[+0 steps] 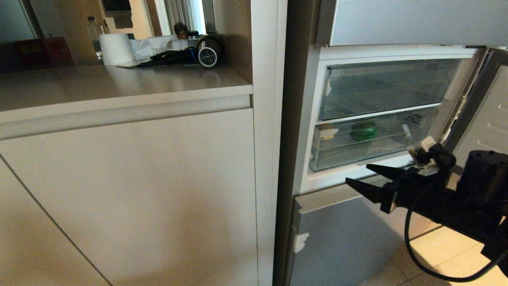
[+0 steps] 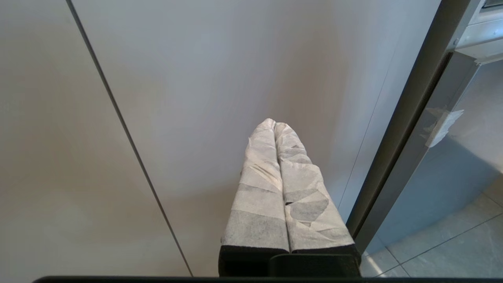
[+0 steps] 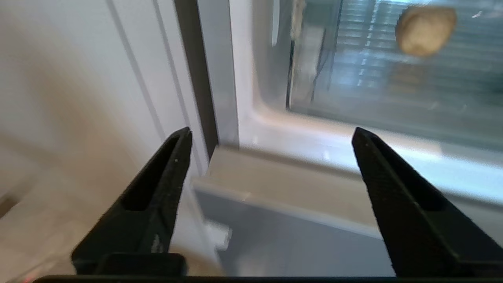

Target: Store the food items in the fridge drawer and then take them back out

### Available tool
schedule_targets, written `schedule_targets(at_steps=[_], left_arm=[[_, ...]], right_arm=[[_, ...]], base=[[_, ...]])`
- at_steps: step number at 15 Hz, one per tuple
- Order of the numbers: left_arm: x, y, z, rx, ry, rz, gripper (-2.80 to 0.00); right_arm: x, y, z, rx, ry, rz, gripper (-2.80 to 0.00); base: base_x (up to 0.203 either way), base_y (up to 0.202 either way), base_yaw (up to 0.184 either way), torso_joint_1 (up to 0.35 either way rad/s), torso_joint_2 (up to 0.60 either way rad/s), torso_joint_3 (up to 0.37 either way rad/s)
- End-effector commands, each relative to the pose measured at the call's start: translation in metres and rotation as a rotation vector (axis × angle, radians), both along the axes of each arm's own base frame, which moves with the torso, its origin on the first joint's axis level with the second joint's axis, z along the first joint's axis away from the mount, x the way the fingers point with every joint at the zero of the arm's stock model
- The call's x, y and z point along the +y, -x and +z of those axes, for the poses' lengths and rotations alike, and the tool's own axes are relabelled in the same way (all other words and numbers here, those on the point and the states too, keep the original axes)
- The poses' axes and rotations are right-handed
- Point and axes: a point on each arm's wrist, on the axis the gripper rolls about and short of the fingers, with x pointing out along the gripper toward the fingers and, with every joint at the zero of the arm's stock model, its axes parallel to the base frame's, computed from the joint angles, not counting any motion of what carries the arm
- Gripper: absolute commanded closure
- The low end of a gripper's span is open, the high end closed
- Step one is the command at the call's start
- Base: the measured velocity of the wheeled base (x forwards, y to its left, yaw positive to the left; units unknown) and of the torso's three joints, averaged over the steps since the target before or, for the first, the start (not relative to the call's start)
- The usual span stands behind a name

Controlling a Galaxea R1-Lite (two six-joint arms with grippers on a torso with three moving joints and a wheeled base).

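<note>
Right pincer [image 1: 359,176]: jaws wide and holding nothing, pointing left, low in front of the fridge, just below and near the rail of the fridge drawer [image 1: 369,139].
Right pincer fingers [image 3: 157,196]: 2 black tapered tips, well apart, framing the fridge's lower left corner in the right wrist view.
Left pincer [image 2: 274,124]: taped fingers pressed together, holding nothing, parked facing the pale cupboard front [image 2: 235,78] left of the fridge.
Fridge drawer: see-through bin, lower of 2 in the open middle section, pushed in as far as I can judge.
Potato [image 1: 328,131]: inside the drawer at its left end, seen through the clear front.
Bell pepper [image 1: 364,132]: inside the same drawer, near its middle, just right of the potato and apart from it.
Fridge door [image 1: 488,115]: swung open on the right, close behind the right arm.
Worktop [image 1: 119,85]: far left, carrying a paper roll [image 1: 116,49], a bottle and dark clutter, none of it part of the job.
Stage, as I judge: both items stored; pulling the drawer out comes next.
Risk 1: the tips sit below the rail, so closing here would grab air or the fridge's white sill.
Risk 2: a skewed pull on 1 end could jam the bin in its runners.
Risk 3: the arm's loose cable [image 1: 408,238] could snag the open door.
</note>
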Motion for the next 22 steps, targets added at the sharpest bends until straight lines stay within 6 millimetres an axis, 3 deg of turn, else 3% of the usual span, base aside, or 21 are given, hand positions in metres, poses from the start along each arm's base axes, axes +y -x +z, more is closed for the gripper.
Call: schedule_targets(at_steps=[1,6,15,22], left_arm=[[0.0,0.0,0.0,0.001,0.0,0.0,0.0],[0.0,0.0,0.0,0.001,0.0,0.0,0.0],[0.0,0.0,0.0,0.001,0.0,0.0,0.0],[0.0,0.0,0.0,0.001,0.0,0.0,0.0]], right_arm=[[0.014,-0.018,-0.016,0.028,0.014,-0.031,-2.8],[0.021,-0.034,-0.013,-0.026,0.0,-0.137,-2.8],[0.033,-0.048,-0.003,-0.054,-0.068,-0.145,-2.8],[0.04,-0.065,-0.01,-0.049,-0.073,-0.176,-2.8]], base=[[0.0,0.0,0.0,0.0,0.0,0.0],[0.0,0.0,0.0,0.0,0.0,0.0],[0.0,0.0,0.0,0.0,0.0,0.0],[0.0,0.0,0.0,0.0,0.0,0.0]])
